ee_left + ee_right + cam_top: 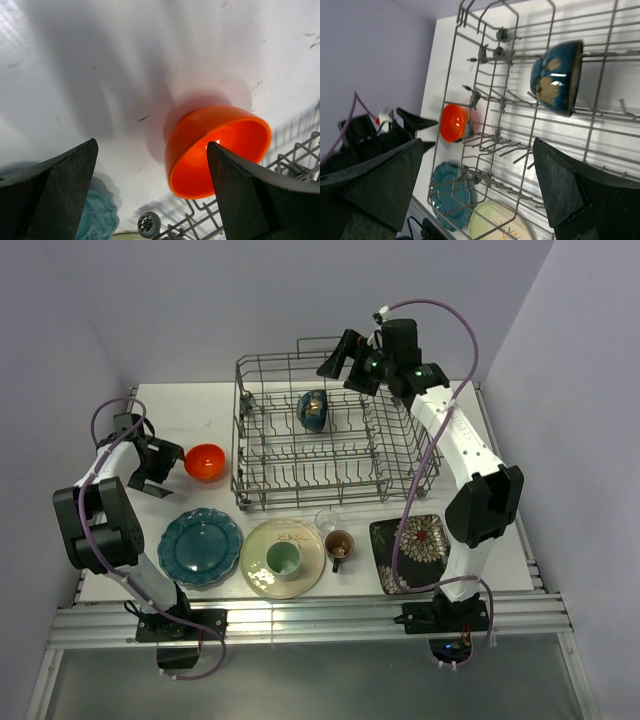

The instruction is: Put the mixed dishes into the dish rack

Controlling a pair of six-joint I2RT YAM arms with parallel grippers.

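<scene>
The red-orange bowl (205, 462) sits on the table left of the dish rack (262, 455). My left gripper (168, 468) is open and empty just left of the bowl; in the left wrist view the bowl (215, 150) lies ahead of the open gripper (151, 144), partly behind the right finger. The dark bowl (313, 410) stands on edge inside the rack. My right gripper (340, 362) is open and empty above the rack's far edge, above the dark bowl (555, 77). The pale green cup (284, 558) stands on the cream plate (258, 575).
In front of the rack lie the teal scalloped plate (200, 547), the clear glass (326, 520), the brown mug (339, 546) and the black floral plate (412, 553). Walls close the table on the left, far and right sides.
</scene>
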